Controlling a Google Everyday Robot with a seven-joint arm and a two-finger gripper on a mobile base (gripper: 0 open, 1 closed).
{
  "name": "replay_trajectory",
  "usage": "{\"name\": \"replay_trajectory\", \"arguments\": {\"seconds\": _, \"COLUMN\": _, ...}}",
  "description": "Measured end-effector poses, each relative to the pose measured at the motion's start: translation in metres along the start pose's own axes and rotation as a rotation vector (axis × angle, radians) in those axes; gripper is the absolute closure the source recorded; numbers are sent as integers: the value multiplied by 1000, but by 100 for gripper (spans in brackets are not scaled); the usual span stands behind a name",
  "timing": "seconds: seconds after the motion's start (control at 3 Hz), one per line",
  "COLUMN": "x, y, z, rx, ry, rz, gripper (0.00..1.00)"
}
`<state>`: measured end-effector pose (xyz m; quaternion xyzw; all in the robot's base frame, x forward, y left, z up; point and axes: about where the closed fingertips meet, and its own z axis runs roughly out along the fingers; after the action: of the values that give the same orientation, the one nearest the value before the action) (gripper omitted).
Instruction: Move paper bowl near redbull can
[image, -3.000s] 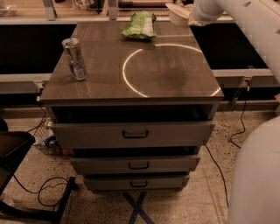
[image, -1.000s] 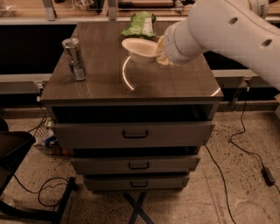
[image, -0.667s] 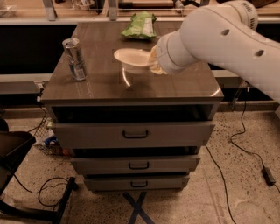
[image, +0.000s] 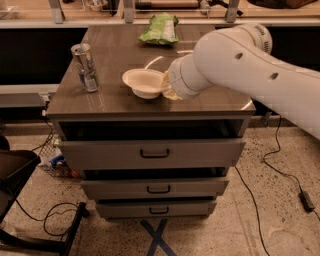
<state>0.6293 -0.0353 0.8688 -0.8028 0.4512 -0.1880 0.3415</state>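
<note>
The white paper bowl (image: 143, 82) is near the middle-left of the dark table top (image: 110, 100), upright. My gripper (image: 166, 88) is at the bowl's right rim, at the end of the big white arm (image: 235, 65), and is shut on the rim. I cannot tell whether the bowl rests on the top or hangs just above it. The silver-and-blue redbull can (image: 85, 67) stands upright at the table's left edge, a short gap left of the bowl.
A green snack bag (image: 160, 30) lies at the back of the table. The arm covers the right part of the top. Drawers (image: 152, 152) sit under the table. Cables and a dark chair base (image: 20, 200) are on the floor at left.
The arm swung in from the back right, carrying the bowl leftward and forward toward the can. The bowl is now lower and nearer the can. The can and bag have not moved.
</note>
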Motion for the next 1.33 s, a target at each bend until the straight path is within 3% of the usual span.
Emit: {"name": "replay_trajectory", "arguments": {"seconds": 1.33, "x": -4, "y": -3, "z": -4, "rx": 3, "ry": 1, "rz": -9, "gripper": 4}}
